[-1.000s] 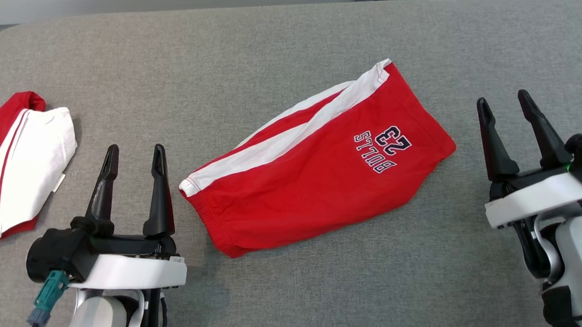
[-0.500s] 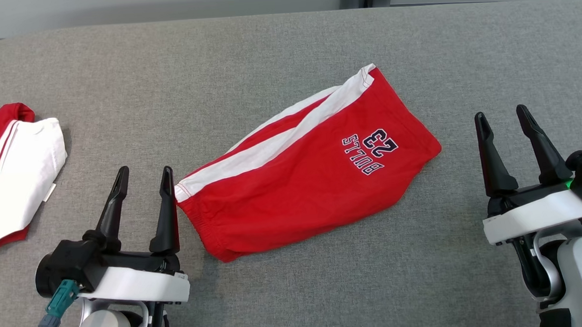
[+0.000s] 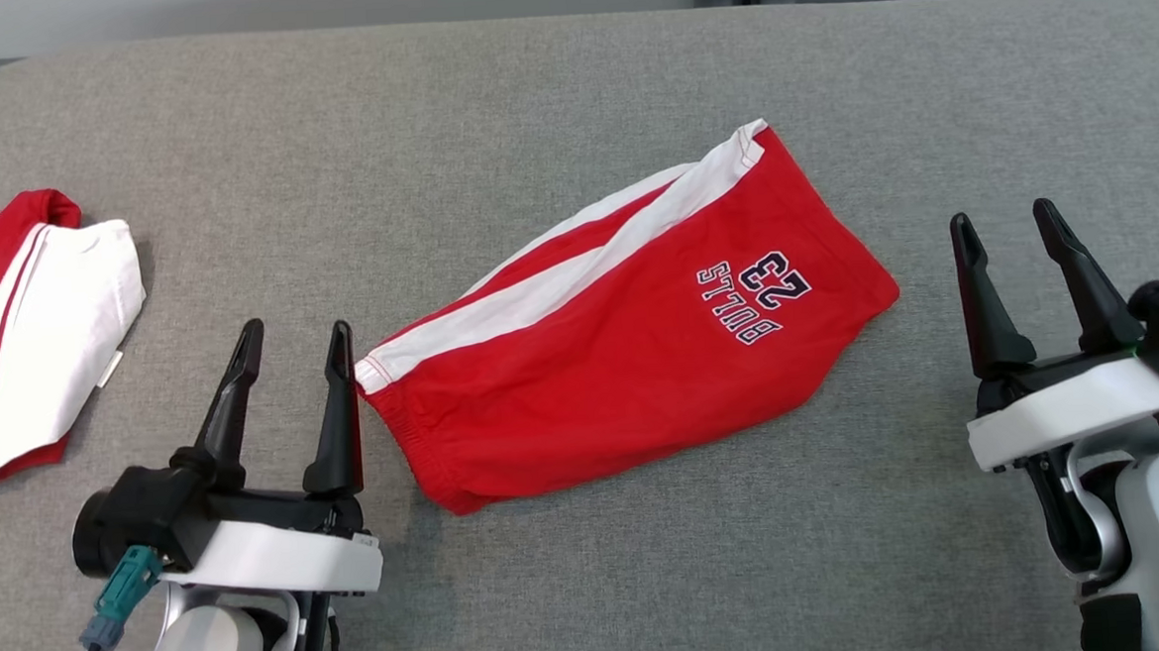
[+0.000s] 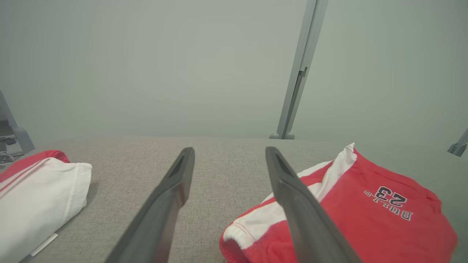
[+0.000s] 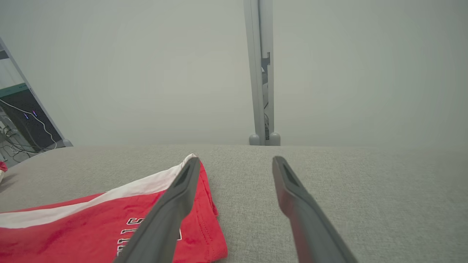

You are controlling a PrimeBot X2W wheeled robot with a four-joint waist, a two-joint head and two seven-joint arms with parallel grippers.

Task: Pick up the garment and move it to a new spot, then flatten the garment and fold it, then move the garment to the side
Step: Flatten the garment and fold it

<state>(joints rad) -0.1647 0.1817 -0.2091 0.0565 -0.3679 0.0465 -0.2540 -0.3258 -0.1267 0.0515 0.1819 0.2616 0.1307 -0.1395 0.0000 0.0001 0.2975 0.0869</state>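
Observation:
The garment [image 3: 620,343] is a pair of red shorts with a white side stripe and "BULLS 23" print, folded and lying slanted on the grey table [image 3: 528,100]. The left wrist view shows the garment [image 4: 365,215] at lower right, and the right wrist view shows the garment [image 5: 91,223] at lower left. My left gripper [image 3: 297,335] stands open just left of the waistband end, its right finger close to the white stripe corner. My right gripper [image 3: 1000,219] is open, apart from the garment's right end. Both hold nothing.
A second red-and-white folded garment [image 3: 34,324] lies at the table's left edge, also in the left wrist view as the folded garment [image 4: 40,197]. A grey post [image 4: 298,69] stands behind the table against a pale wall.
The head camera has shifted a little, so the whole picture moved. My left gripper has come closer to the garment's waistband end. The garment has not changed shape.

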